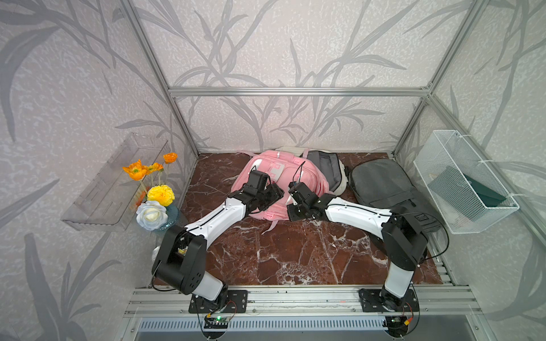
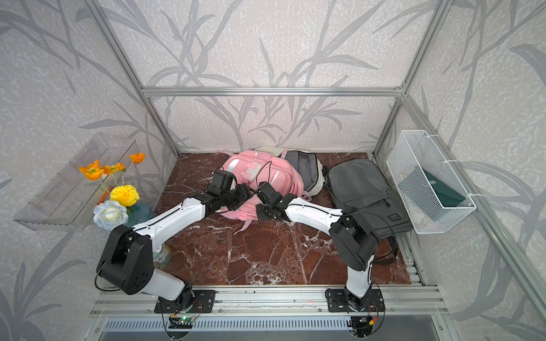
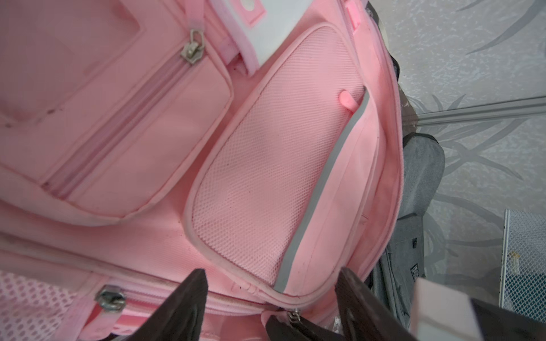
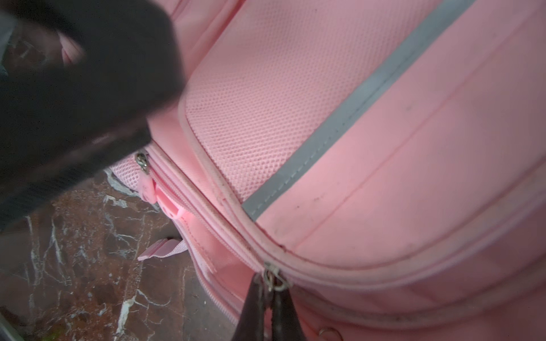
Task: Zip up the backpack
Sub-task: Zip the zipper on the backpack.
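Observation:
The pink backpack [image 1: 266,165] [image 2: 260,165] lies at the back middle of the marble table. Both arms reach over its near end. My right gripper [image 4: 270,292] [image 1: 291,203] is shut on the metal zipper pull [image 4: 273,279] [image 3: 295,316] of the main zipper. Beside that slider the zipper gapes, and a line of pink teeth [image 4: 212,295] shows. My left gripper [image 3: 271,283] [image 1: 279,192] hangs open just above the same spot. Its dark fingers [image 3: 195,295] stand on either side of the right gripper's tip and touch nothing. A second slider [image 3: 110,298] [image 4: 141,159] sits further along the zipper.
A grey backpack [image 1: 384,189] lies to the right. A grey and white bag [image 1: 328,168] sits behind the pink one. A white wire basket [image 1: 461,183] hangs on the right wall. A vase of flowers [image 1: 156,197] and a clear shelf [image 1: 112,183] stand at the left.

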Motion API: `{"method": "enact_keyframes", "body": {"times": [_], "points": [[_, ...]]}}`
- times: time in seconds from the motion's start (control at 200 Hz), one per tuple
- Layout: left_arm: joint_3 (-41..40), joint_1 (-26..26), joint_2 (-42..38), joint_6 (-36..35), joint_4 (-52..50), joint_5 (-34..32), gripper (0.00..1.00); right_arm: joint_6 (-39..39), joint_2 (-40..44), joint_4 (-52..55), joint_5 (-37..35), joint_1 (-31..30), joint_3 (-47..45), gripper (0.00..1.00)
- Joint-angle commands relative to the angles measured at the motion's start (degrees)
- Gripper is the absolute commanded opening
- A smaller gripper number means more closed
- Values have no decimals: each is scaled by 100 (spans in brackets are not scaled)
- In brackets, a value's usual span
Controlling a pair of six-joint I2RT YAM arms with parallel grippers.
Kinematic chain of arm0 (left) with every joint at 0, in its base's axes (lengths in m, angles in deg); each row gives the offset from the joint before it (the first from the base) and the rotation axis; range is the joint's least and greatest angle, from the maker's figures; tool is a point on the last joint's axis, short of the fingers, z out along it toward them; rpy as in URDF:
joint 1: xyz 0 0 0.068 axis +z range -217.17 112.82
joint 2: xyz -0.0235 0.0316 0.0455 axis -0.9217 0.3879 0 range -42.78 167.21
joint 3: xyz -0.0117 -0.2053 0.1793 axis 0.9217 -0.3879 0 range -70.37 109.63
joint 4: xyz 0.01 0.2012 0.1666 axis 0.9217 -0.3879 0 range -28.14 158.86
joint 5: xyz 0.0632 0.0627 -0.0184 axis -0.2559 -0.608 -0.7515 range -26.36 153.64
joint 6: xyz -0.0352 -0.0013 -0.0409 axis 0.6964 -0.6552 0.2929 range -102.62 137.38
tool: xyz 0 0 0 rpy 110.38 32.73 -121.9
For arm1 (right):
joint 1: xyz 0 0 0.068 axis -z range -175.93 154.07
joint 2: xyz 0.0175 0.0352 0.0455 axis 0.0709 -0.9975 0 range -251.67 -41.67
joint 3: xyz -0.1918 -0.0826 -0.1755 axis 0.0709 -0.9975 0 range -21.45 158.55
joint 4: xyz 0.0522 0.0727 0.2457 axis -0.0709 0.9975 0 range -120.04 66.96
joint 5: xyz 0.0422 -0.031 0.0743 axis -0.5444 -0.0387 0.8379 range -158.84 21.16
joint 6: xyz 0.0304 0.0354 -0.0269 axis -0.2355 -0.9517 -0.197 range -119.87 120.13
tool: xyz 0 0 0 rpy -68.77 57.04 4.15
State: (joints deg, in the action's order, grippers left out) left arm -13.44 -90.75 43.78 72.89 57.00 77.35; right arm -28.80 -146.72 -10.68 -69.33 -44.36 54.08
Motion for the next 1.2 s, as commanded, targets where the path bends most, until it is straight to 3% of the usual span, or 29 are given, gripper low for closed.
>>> {"method": "enact_keyframes", "body": {"times": [0.0,0.335,0.53,0.83,1.195], "points": [[-104,19,32,187,288,-281,70,1,-58,-223,150,-86,234,0],[-153,121,497,346,848,161,54,-48,-92,-240,110,-335,199,0],[-313,125,494,417,801,25,38,-46,-103,-243,107,-347,256,0],[-467,448,272,70,428,-634,0,362,189,254,-316,-314,214,0],[-813,668,-252,-266,211,-1057,0,709,444,461,-261,584,56,0]]}}
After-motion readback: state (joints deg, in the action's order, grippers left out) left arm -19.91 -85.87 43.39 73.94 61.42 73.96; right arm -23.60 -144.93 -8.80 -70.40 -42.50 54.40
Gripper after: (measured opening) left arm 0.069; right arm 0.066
